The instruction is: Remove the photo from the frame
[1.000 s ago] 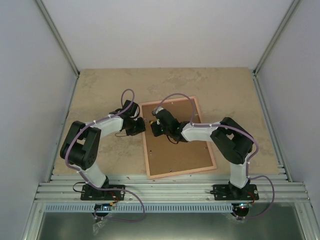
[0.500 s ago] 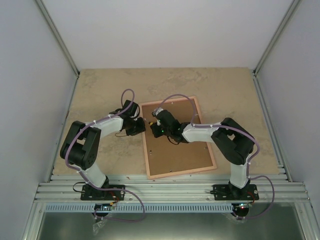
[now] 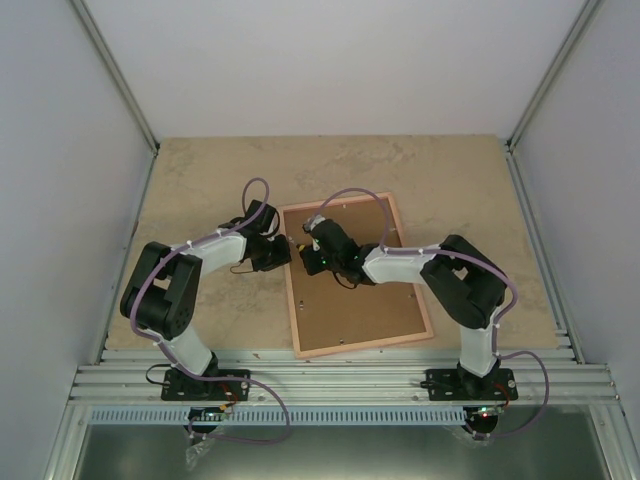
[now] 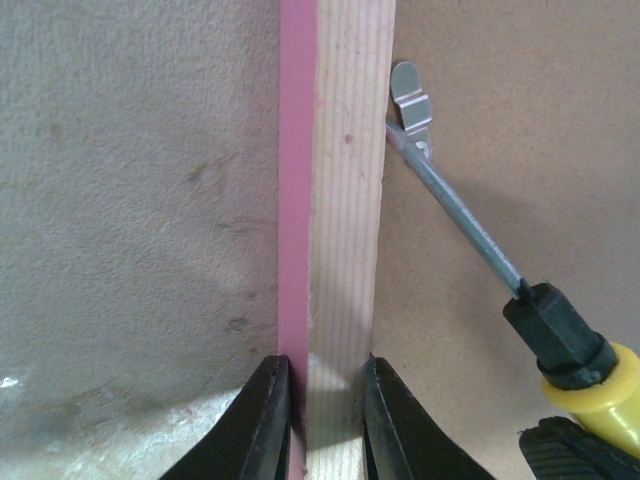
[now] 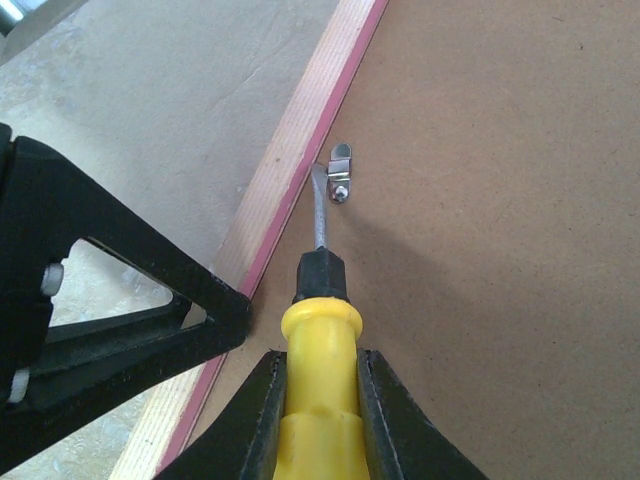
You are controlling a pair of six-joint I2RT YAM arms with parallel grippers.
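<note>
The frame (image 3: 365,345) lies face down mid-table, its brown fibreboard back (image 3: 350,315) up. The photo is hidden beneath that back. My left gripper (image 3: 288,245) is shut on the frame's left rail (image 4: 340,200), one jaw on the pink outer side and one on the inner side. My right gripper (image 5: 320,400) is shut on a yellow-handled screwdriver (image 5: 318,350). The screwdriver's blade tip rests against a small metal retaining clip (image 5: 340,172) screwed to the back beside the rail. That clip (image 4: 411,100) and the screwdriver shaft (image 4: 470,225) also show in the left wrist view.
Beige stone-look tabletop (image 3: 200,180) surrounds the frame. Grey walls enclose the table on three sides. An aluminium rail (image 3: 340,380) runs along the near edge by both arm bases. The left gripper's black fingers (image 5: 200,330) lie close beside the screwdriver.
</note>
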